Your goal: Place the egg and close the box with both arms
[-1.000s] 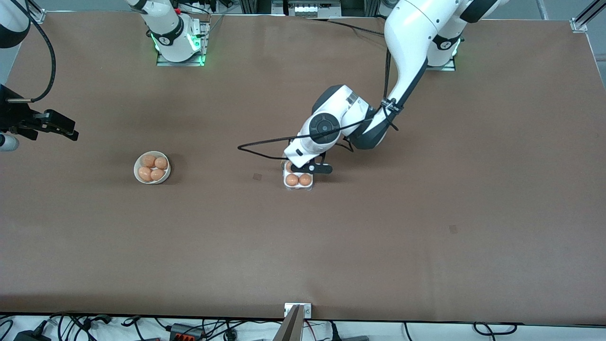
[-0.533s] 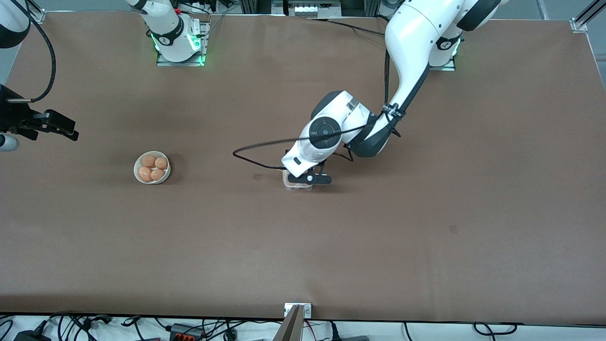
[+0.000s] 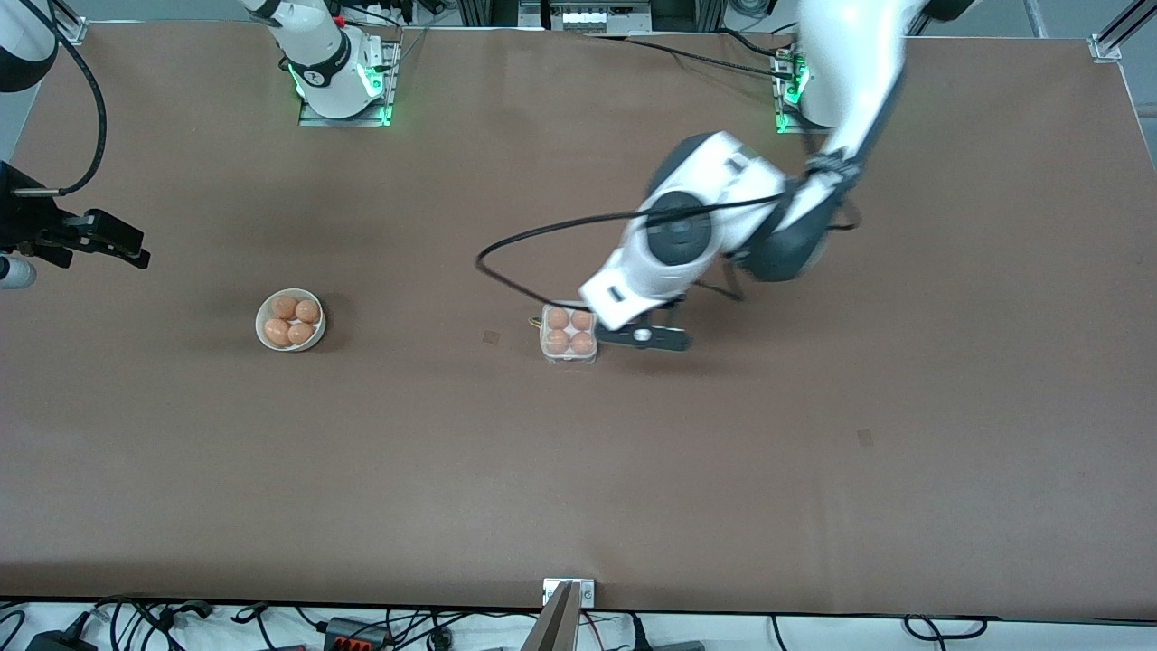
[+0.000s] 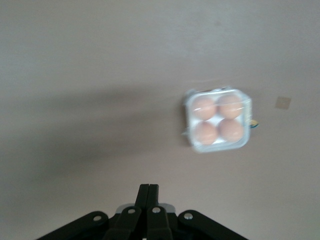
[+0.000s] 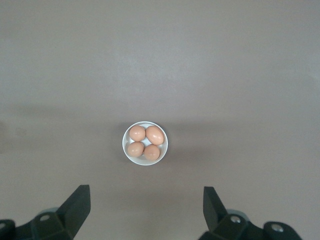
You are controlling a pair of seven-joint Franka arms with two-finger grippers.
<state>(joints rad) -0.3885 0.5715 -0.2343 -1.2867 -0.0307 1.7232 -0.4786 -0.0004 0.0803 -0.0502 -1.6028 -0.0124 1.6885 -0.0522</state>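
The box (image 3: 569, 333) stands mid-table, a small clear-plastic carton with an orange-brown egg (image 3: 558, 318) in every cell. Its clear lid lies down over them. It also shows in the left wrist view (image 4: 218, 120). My left gripper (image 3: 644, 337) is shut and empty, over the bare table just beside the box, toward the left arm's end. In the left wrist view its fingers (image 4: 149, 189) are pressed together. My right gripper (image 3: 113, 242) waits open and empty at the right arm's end of the table, its fingertips (image 5: 80, 195) wide apart.
A round white bowl (image 3: 259, 324) with several more eggs sits on the table toward the right arm's end, and in the right wrist view (image 5: 125, 145). A black cable (image 3: 506, 271) loops from the left arm above the table near the box.
My left arm has pulled off the box toward the left arm's end, uncovering it. The box now shows all its eggs under the lid. The right arm has not moved.
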